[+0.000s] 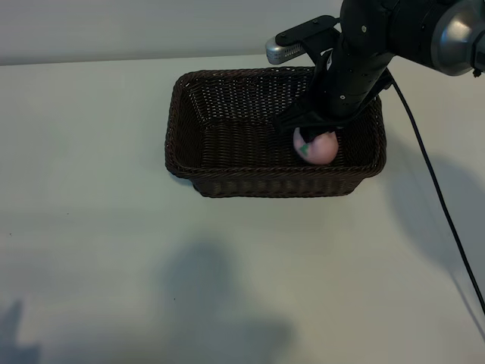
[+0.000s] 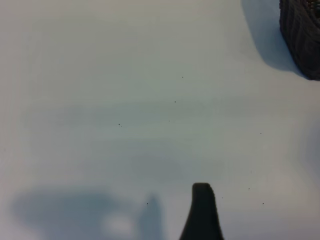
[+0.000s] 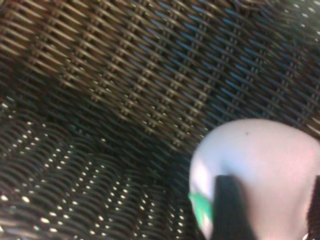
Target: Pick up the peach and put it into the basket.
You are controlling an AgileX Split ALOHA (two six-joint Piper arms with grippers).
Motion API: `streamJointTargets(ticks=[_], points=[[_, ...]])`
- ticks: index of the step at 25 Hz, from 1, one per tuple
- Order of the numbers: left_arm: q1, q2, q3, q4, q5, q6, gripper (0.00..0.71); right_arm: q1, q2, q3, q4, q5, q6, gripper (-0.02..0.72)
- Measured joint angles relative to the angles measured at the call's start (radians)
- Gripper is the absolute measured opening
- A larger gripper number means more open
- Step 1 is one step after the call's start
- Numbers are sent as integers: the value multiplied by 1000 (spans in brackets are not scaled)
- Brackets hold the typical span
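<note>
The pale-pink peach (image 1: 318, 149) with its green leaf mark lies inside the dark brown wicker basket (image 1: 227, 182), against the near wall at the right end. My right gripper (image 1: 311, 138) reaches down into the basket directly over it. In the right wrist view the peach (image 3: 265, 155) fills the space by the gripper (image 3: 272, 200), and the dark fingers (image 3: 227, 210) stand apart across its surface, open and not pinching it. Of my left gripper only one dark finger (image 2: 202, 212) shows, hovering over bare table with nothing in it.
The basket's corner (image 2: 302, 35) shows at the edge of the left wrist view. The right arm's black cable (image 1: 439, 205) runs across the table at the right. Pale tabletop lies to the left of and in front of the basket.
</note>
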Motion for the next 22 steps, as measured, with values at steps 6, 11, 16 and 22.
streamJointTargets(ticks=[6, 11, 16, 22], points=[[0, 0, 0, 0, 0, 0, 569, 0, -37, -2, 0, -2, -17, 603], [1, 0, 0, 0, 0, 0, 569, -27, -98, -61, -4, 36, 7, 576], [41, 0, 0, 0, 0, 0, 569, -151, -153, -91, -4, 68, 14, 567], [75, 0, 0, 0, 0, 0, 569, -357, -158, -92, -9, 130, -6, 566]])
